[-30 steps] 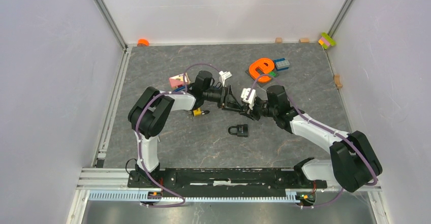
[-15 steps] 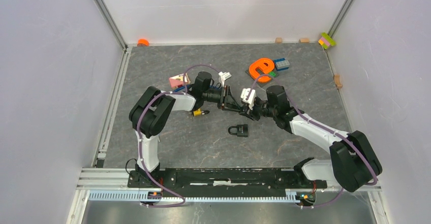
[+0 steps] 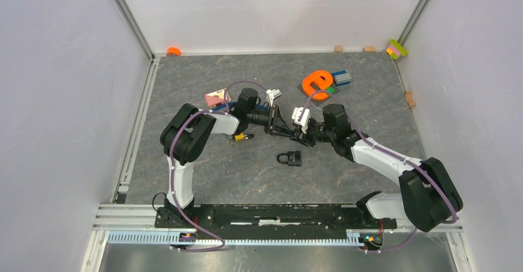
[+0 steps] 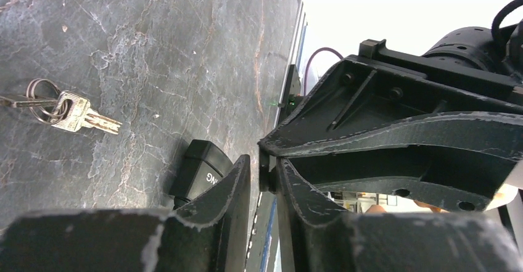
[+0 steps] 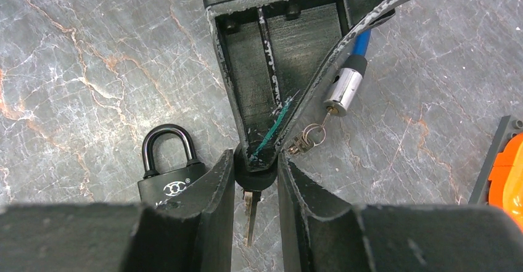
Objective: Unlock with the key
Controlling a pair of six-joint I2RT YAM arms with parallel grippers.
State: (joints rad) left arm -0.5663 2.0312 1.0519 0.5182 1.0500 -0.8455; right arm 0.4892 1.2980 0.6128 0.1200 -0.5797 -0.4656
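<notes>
Both grippers closed on the key; padlock lies on the table.
Top view: left gripper and right gripper meet tip to tip mid-table, with the black padlock just nearer the bases, apart from both. Left wrist view: the left fingers are nearly together with a small black part between their tips; a brass key bunch lies well apart. Right wrist view: the right fingers clamp the key's black head, blade pointing down; the left fingertips pinch the same head from opposite.
</notes>
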